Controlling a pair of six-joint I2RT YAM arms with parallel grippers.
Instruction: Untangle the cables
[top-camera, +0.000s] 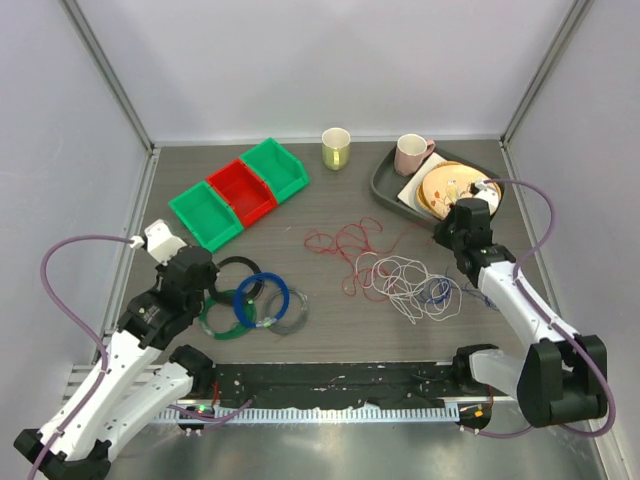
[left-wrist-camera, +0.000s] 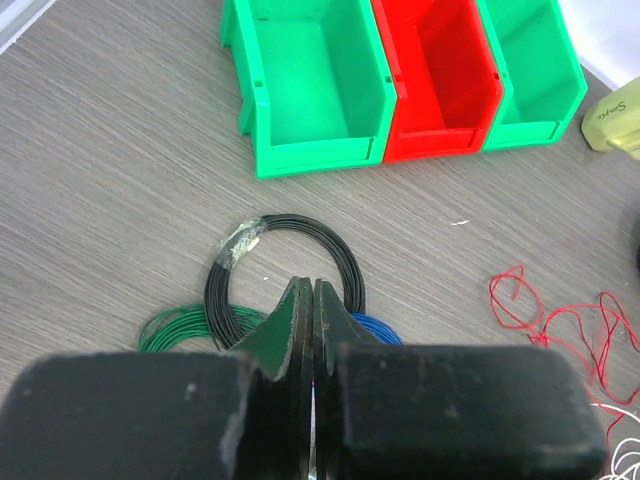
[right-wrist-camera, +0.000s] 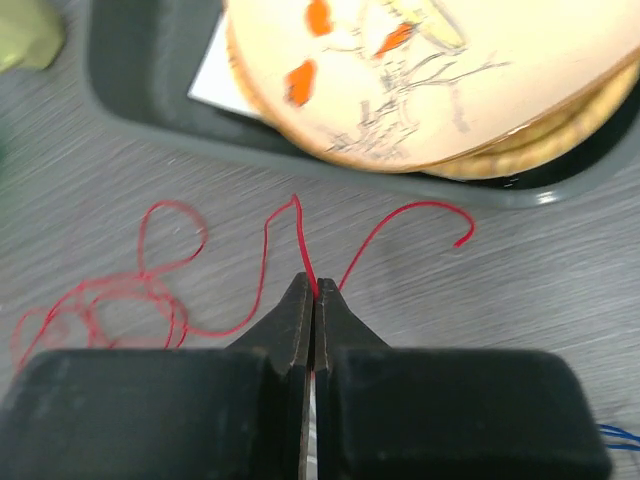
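Observation:
A loose red cable (top-camera: 350, 245) lies mid-table, running into a tangle of white cable (top-camera: 400, 278) and blue cable (top-camera: 437, 292). My right gripper (top-camera: 448, 237) is shut on the red cable (right-wrist-camera: 302, 238) near its free end, just in front of the tray; its fingertips (right-wrist-camera: 313, 290) pinch the strand. My left gripper (top-camera: 212, 288) is shut and empty. It hovers over coiled cables: black (left-wrist-camera: 300, 220), blue (left-wrist-camera: 385, 328) and green (left-wrist-camera: 175, 320). In the top view the black coil (top-camera: 238, 268), blue coil (top-camera: 262, 300), green coil (top-camera: 220, 318) and a grey coil (top-camera: 290, 315) overlap.
Three bins stand at the back left: green (top-camera: 205, 215), red (top-camera: 240, 190), green (top-camera: 275, 168). A yellow-green mug (top-camera: 336, 148) stands at the back. A dark tray (top-camera: 385, 185) holds a pink mug (top-camera: 410, 153) and stacked plates (top-camera: 450, 187).

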